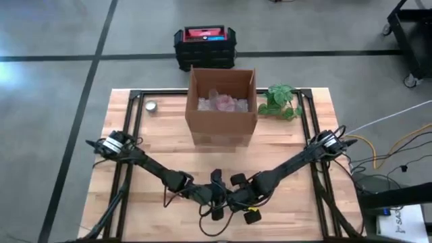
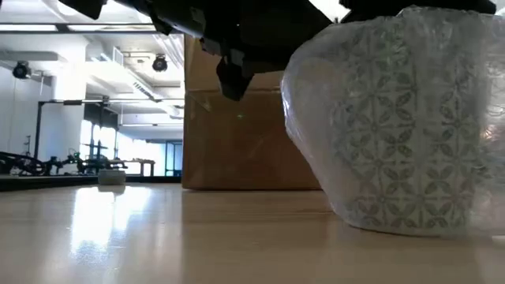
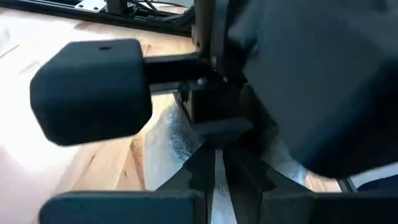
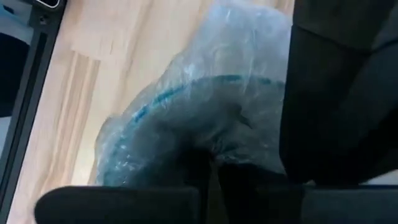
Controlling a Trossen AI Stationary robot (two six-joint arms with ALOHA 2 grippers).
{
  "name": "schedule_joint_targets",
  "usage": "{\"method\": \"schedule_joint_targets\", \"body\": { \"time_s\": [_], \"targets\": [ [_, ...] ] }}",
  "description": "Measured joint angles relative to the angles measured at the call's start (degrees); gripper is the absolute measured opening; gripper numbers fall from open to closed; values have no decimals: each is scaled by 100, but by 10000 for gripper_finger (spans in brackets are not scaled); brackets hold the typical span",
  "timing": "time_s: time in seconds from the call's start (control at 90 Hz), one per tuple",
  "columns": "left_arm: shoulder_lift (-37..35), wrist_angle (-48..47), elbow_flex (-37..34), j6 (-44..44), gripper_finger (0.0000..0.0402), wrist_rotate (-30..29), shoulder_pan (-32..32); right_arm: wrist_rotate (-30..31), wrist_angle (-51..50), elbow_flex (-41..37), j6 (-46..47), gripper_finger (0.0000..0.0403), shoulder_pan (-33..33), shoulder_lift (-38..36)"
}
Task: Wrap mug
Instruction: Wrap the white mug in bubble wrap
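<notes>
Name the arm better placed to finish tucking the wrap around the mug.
Probably right. Its pincer sits directly over the wrapped mug, whose rim fills its wrist view. The left pincer meets it there, touching only a wrap edge, largely blocked by the other arm.

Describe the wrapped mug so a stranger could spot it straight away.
Start at the open cardboard box in the middle of the table. Come to the near edge, where both arms meet. The mug stands there, alone in clear bubble wrap, a leafy pattern showing through.

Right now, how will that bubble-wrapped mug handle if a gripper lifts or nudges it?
The bubble wrap looks loose and puffy, so fingers would likely squash in and slip. The mug inside is probably rigid and breakable. Sitting flat on the table, it seems unlikely to roll.
</notes>
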Motion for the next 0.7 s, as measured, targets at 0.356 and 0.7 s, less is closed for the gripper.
{"method": "schedule_joint_targets", "body": {
  "time_s": [0.356, 0.7],
  "targets": [
    [-6, -24, -2, 0, 22, -8, -9, 169, 51, -33, 14, 18, -88, -154],
    [-8, -32, -7, 1, 22, -10, -11, -265, -398, -62, 395, 18, -46, -1137]
  ]
}}
